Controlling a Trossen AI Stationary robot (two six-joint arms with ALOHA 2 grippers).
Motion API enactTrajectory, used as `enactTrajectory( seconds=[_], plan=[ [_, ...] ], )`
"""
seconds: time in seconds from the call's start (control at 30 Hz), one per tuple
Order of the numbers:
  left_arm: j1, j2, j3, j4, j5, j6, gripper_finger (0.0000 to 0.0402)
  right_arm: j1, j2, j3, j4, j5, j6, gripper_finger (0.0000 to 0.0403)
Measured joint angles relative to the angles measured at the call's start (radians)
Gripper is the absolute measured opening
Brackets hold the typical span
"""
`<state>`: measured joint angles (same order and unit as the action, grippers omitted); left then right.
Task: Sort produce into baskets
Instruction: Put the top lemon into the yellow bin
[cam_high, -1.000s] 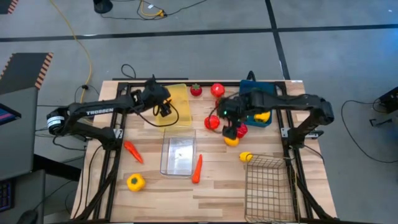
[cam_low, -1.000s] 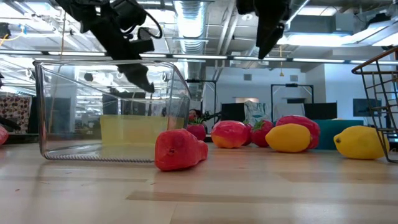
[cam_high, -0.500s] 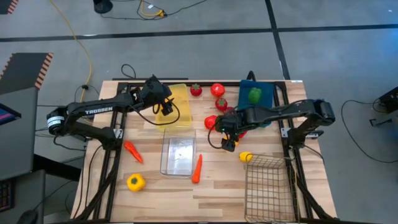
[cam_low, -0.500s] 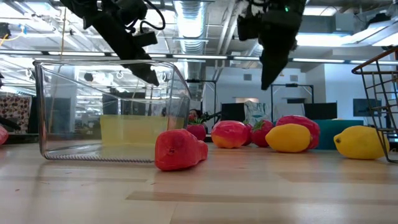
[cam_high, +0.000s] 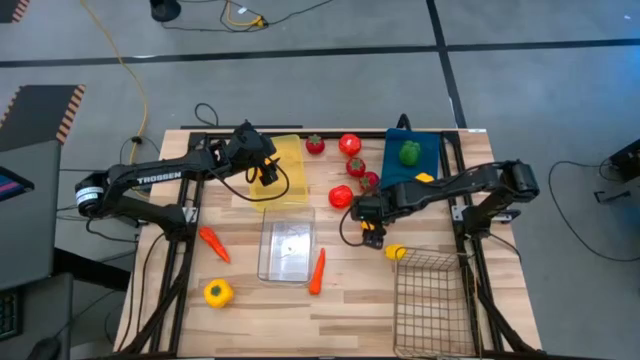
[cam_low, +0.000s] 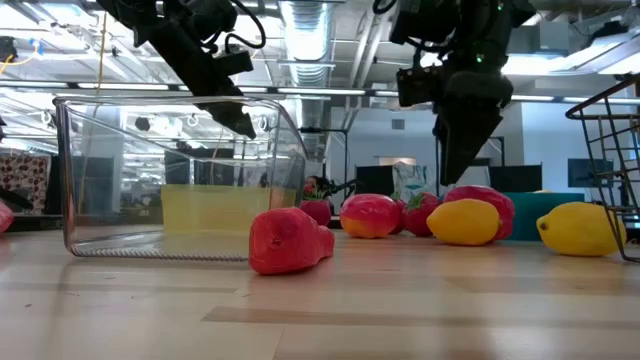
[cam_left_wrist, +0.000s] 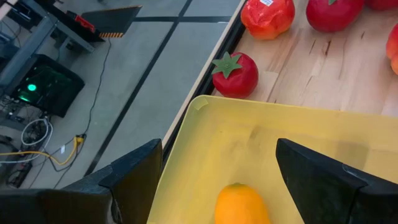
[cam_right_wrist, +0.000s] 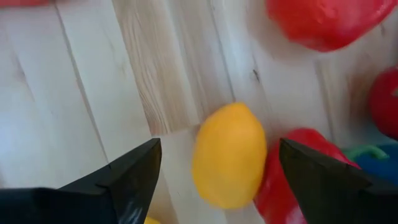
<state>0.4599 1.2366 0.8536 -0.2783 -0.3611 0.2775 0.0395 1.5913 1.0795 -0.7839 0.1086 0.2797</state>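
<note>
The right gripper (cam_right_wrist: 214, 171) hovers over the lemon (cam_right_wrist: 229, 155) on the bench (cam_high: 250, 300) — jaws apart, the fruit centred between them, its long axis running roughly along the gap. The left gripper (cam_left_wrist: 217, 174), jaws apart, waits over the yellow bin (cam_left_wrist: 261, 134), far from it.

Bright, even overhead light — right wrist view blurred, perhaps by motion.

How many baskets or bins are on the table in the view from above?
4: yellow bin, far side left of centre; clear bin, just nearer than it; blue bin, far right; wire basket, near right corner. None seems hidden.
</note>
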Motion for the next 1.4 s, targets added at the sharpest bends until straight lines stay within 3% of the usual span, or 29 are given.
enactTrajectory(
  seconds=[0.43, 0.87, 1.2, 1.4],
  plan=[
    [0.0, 0.0, 0.0, 0.0, 0.0, 0.0, 0.0303, 0.0, 0.0, -0.096, 0.076, 0.002, -0.026, 0.0331],
    [0.0, 0.0, 0.0, 0.0, 0.0, 0.0, 0.0303, 0.0, 0.001, -0.1, 0.079, 0.005, -0.027, 0.0331],
    [-0.001, 0.0, 0.0, 0.0, 0.043, -0.003, 0.0303, -0.002, 0.143, -0.092, 0.072, 0.001, -0.029, 0.0328],
    [-0.001, 0.0, 0.0, 0.0, 0.04, -0.003, 0.0303, -0.002, 0.173, -0.073, 0.064, -0.002, -0.03, 0.03]
  ],
)
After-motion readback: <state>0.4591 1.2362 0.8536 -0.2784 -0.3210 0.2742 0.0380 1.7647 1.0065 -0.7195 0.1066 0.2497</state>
